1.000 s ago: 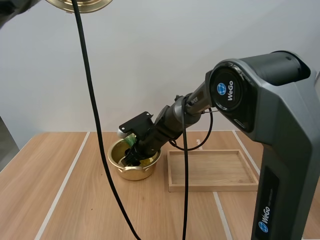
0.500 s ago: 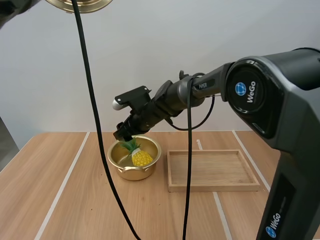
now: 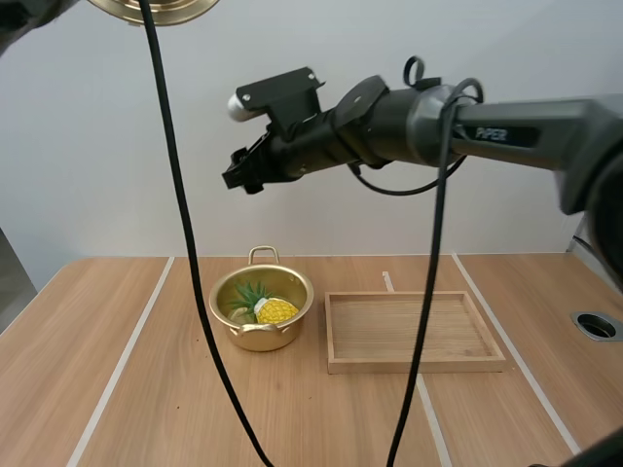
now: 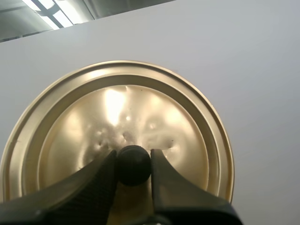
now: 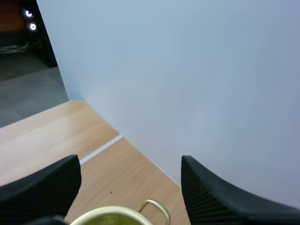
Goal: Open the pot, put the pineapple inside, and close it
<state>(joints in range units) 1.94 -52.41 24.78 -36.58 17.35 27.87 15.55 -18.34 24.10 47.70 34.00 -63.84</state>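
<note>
A gold pot (image 3: 261, 306) stands uncovered on the table, left of the wooden tray. Inside it lies the yellow pineapple (image 3: 273, 310) with its green crown toward the left. My right gripper (image 3: 238, 173) hangs high above the pot, open and holding nothing; in the right wrist view its fingers (image 5: 213, 197) stand wide apart over the pot's rim (image 5: 112, 214) and handle. The gold lid (image 3: 156, 9) is held far up at the left. In the left wrist view my left gripper (image 4: 133, 165) is shut on the lid's black knob (image 4: 133, 164), with the lid (image 4: 117, 131) seen from above.
A shallow wooden tray (image 3: 414, 331) lies just right of the pot. White lines cross the wooden tabletop (image 3: 146, 389). A round hole (image 3: 596, 324) sits near the table's right edge. A plain wall backs the table.
My right gripper let go of the pineapple in the pot and rose from the pot's mouth to well above it. The lid stayed in place up high.
</note>
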